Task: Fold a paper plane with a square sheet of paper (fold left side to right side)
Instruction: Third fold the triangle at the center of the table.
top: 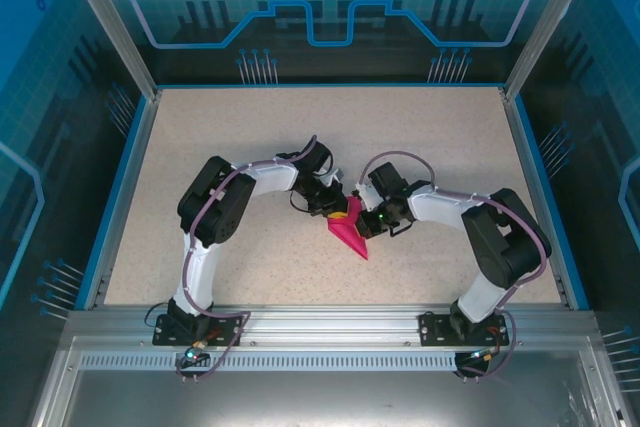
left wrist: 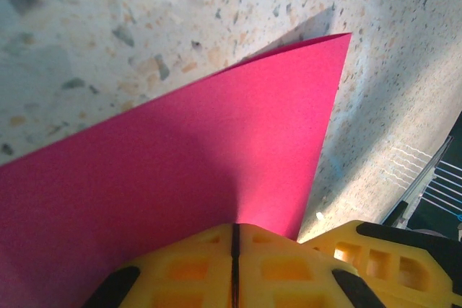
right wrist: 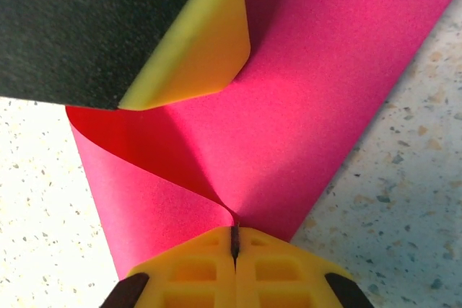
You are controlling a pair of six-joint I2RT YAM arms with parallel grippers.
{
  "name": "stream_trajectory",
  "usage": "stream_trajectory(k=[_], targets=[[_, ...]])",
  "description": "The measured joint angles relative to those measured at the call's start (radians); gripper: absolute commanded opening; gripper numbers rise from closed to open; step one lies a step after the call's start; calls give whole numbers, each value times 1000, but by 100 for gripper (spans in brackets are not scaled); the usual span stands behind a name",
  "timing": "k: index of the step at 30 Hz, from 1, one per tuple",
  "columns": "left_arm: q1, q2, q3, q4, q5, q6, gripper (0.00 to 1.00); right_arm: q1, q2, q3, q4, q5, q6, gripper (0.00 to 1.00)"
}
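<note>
At centre of the table (top: pixel 250 147): left gripper (left wrist: pixel 234 239), jaws closed, pinching the square sheet of paper (top: pixel 352 237); right gripper (right wrist: pixel 235 243), jaws closed, pinching the same sheet just beside it. Sheet curls loosely between them, its long axis running from both grips toward the near edge. Neither arm is nearer. Count: one sheet, two grippers.

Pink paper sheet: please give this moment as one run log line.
left claw: shut on pink paper sheet | right claw: shut on same sheet | sheet: curled over, not creased flat
</note>
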Motion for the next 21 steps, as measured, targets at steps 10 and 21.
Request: stream_trajectory(k=[10, 21], targets=[[-6, -26, -8, -25, -29, 15, 22, 0, 15, 16, -19, 4, 0, 0], [18, -213, -32, -128, -103, 49, 27, 0, 23, 27, -29, 3, -1, 0]])
